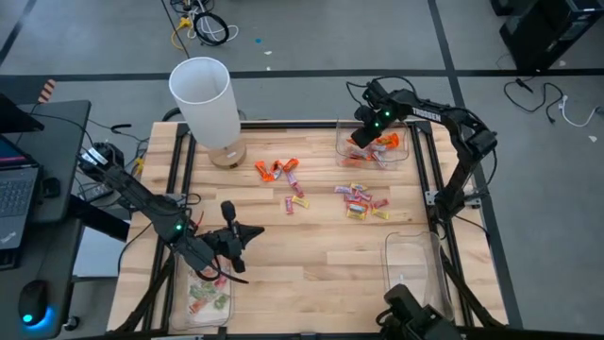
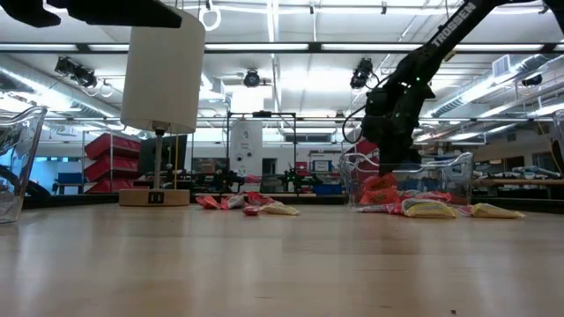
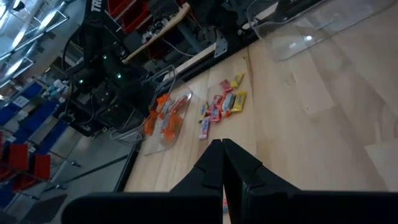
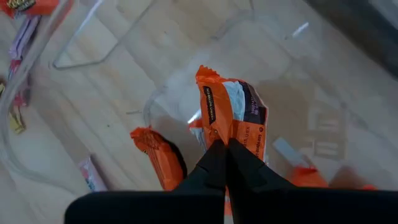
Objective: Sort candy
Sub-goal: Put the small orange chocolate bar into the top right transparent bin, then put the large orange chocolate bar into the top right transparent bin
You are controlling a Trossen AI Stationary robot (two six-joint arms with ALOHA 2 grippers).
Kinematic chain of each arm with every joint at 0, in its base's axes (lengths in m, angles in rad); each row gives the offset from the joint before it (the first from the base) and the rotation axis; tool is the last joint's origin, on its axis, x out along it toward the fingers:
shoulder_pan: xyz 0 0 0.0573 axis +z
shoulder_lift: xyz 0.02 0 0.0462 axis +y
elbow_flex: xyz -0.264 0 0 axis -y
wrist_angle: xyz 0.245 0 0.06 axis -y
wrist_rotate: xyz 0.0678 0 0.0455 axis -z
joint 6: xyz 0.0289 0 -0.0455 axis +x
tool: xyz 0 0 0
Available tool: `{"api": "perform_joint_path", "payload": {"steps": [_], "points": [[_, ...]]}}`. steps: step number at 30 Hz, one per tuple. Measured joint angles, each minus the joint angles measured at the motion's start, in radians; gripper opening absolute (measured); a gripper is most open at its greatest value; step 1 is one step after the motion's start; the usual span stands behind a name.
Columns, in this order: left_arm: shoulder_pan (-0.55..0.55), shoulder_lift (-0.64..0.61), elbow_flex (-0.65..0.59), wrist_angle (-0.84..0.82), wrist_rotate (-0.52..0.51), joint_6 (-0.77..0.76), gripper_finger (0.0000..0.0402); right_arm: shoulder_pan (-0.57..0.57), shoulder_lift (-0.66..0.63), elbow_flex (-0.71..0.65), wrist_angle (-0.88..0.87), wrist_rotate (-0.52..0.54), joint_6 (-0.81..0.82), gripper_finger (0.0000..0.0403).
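Over the far tray (image 1: 342,151), right claw (image 4: 225,144) hangs shut above orange candy (image 4: 233,112).

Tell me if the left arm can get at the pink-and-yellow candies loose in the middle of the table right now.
Probably yes. The left gripper hangs shut above the table just beyond the tray of green candies, and only bare table lies between it and the pink-and-yellow candies. The right gripper is busy over the orange-candy tray.
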Motion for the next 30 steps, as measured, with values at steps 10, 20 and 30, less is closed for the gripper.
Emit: {"api": "perform_joint_path", "payload": {"steps": [10,20,30], "points": [[0.0,0.0,0.0,-0.012,-0.049,0.017,0.0,0.035,-0.001,0.0,-0.002,-0.005,0.015,0.0002],[0.0,-0.002,0.0,0.009,-0.174,0.134,0.0,0.047,-0.002,0.0,-0.007,0.095,0.087,0.0063],[0.003,-0.043,0.0,0.018,-0.293,0.214,0.0,0.074,-0.023,0.002,-0.029,0.131,0.011,0.0082]]}}
